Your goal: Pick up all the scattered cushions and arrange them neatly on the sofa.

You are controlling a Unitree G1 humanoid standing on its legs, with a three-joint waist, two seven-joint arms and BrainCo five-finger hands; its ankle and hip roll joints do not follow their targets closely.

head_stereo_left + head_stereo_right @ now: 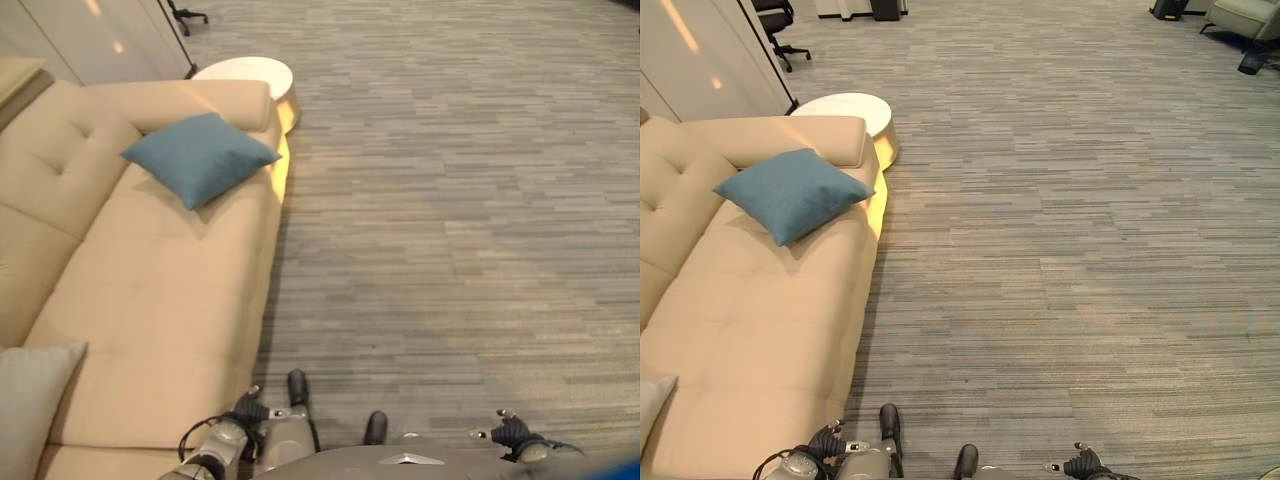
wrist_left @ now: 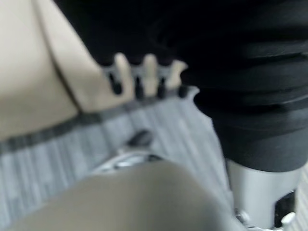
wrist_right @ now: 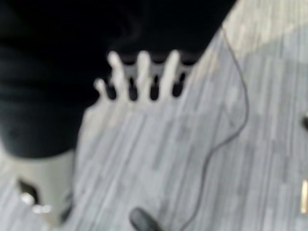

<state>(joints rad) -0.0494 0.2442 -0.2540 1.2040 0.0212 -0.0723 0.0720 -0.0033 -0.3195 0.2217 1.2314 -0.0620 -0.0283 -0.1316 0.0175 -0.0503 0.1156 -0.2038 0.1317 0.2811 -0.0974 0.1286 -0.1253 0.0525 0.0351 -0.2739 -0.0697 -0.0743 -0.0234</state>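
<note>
A blue cushion lies tilted on the beige sofa, near its far armrest. A pale grey cushion rests on the near end of the seat, against the backrest. My left hand hangs low beside the sofa's front edge. Its fingers are straight and hold nothing. My right hand hangs over the carpet, well away from the sofa. Its fingers are also straight and empty.
A round white side table stands past the sofa's far armrest. A white wall panel runs behind it, with an office chair beyond. An armchair stands far right. Grey striped carpet spreads to the right.
</note>
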